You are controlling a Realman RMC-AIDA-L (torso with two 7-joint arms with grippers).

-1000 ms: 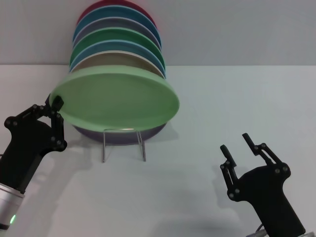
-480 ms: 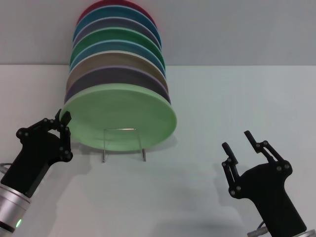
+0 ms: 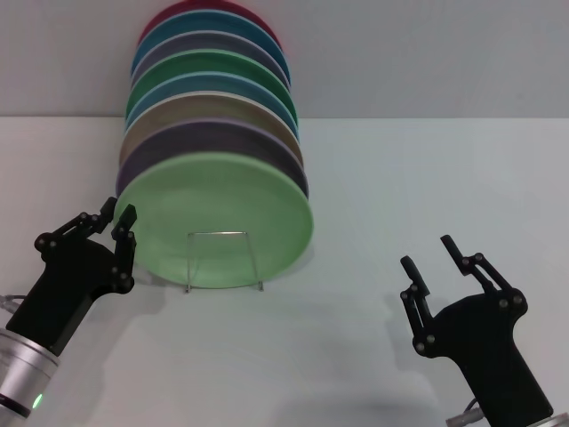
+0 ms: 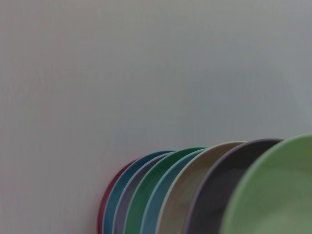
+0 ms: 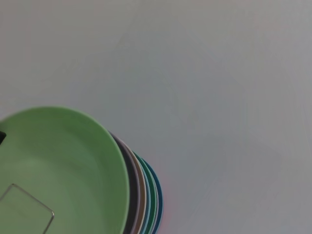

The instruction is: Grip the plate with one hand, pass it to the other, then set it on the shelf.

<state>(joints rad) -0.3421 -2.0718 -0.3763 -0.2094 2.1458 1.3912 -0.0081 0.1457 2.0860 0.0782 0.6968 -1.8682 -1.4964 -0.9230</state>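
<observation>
and the round pale mint-green matte plate [image 3: 216,221] is standing on edge at the front of the thin silvery wire plate rack [image 3: 222,259], leaning against the row behind it, so by my reading the placing step is all but finished. the black left gripper [image 3: 121,220] sits at the plate's left rim, and whether a fingertip touches the rim i can't tell. the black right gripper [image 3: 429,253] hangs well apart over the pale counter [image 3: 427,178], jaws wide and empty. next call: make sure the left jaws are free of the plate, then draw the left arm straight back without nudging that rim. in the rack behind the mint plate there's a dark purple-grey plate [image 3: 182,142], a beige one [image 3: 191,111], light blue, an emerald-green plate [image 3: 209,65], lilac, teal, and a crimson plate [image 3: 213,7] at the very back
</observation>
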